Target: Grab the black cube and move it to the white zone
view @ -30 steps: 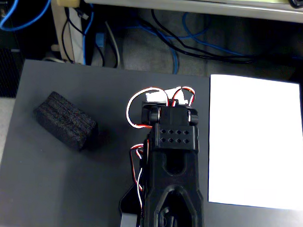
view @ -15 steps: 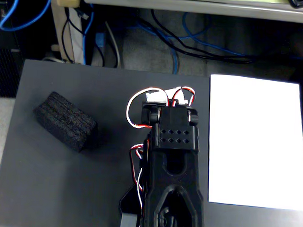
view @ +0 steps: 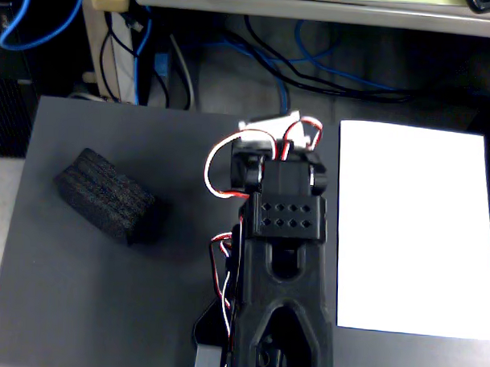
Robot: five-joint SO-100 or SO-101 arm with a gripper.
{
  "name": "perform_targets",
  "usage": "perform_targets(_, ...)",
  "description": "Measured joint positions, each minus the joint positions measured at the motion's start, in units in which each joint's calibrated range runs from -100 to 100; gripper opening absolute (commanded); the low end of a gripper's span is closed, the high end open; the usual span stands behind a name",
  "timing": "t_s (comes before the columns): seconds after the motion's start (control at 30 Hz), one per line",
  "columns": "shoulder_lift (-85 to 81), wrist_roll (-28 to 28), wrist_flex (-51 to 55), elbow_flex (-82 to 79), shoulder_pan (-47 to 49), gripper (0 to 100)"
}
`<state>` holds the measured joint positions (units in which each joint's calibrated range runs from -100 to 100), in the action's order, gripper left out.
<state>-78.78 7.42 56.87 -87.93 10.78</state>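
In the fixed view, the dark grey mat [view: 88, 307] covers most of the counter. On its left part, nearer the far-left corner than the near edge, lies the black cube [view: 106, 196], an oblong block of rough foam with rounded edges, set at a slant to the mat's sides. It rests flat on the mat, touching nothing else and well apart from the arm.

In the middle, the black arm [view: 283, 281] rises from the near edge of the counter and reaches toward the far edge, with red, white and black wires [view: 217, 170] looping around its upper joint and down its left side. The jaws sit at the arm's far end, near the mat's far edge, folded under the upper joint and a white part, so I cannot tell whether they are apart or together. Nothing can be seen held in them.

To the right, just beside the arm, the white zone [view: 412, 230], a plain sheet of paper, lies flat from near the far-right corner toward the near edge, bare.

Beyond the far edge, blue and black cables [view: 313, 73] trail across a dark floor.
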Motion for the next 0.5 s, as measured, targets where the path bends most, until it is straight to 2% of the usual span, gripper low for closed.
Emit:
perform_targets(0.2, 0.0, -3.0, 7.3, 14.0, 0.0, 2)
perform_targets(0.5, 0.2, -4.0, 15.6, 32.5, 0.3, 2)
